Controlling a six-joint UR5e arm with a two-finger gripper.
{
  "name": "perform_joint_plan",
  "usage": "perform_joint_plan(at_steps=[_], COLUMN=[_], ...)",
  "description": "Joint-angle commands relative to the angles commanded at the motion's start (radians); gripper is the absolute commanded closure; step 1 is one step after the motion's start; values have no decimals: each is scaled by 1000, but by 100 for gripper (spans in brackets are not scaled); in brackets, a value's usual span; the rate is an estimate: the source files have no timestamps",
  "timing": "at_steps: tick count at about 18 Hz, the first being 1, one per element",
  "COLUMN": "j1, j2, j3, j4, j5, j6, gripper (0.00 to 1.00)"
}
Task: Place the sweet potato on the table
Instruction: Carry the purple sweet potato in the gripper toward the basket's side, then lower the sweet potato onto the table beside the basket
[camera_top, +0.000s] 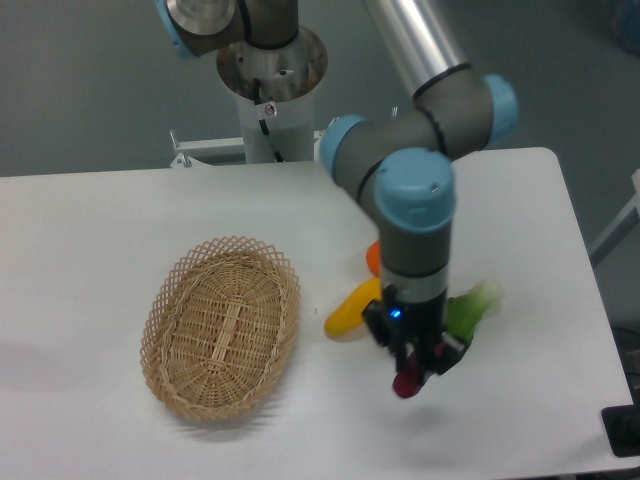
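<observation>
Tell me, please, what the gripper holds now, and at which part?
The gripper holds the sweet potato by its upper end between the fingers; its lower end hangs free above the table.
</observation>
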Motion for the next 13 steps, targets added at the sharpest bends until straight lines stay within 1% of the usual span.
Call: perform_joint_plan(at_steps=[1,3,4,9,13], j1=[-18,-57,-74,-111,-120], j2=[-20,-63,-83,-140,-154], j3=[0,0,0,0,0], j4=[11,60,75,83,83], j5=[21,64,87,106,109], j6=[-21,-69,-87,-150,-151], gripper=[71,71,71,71,70])
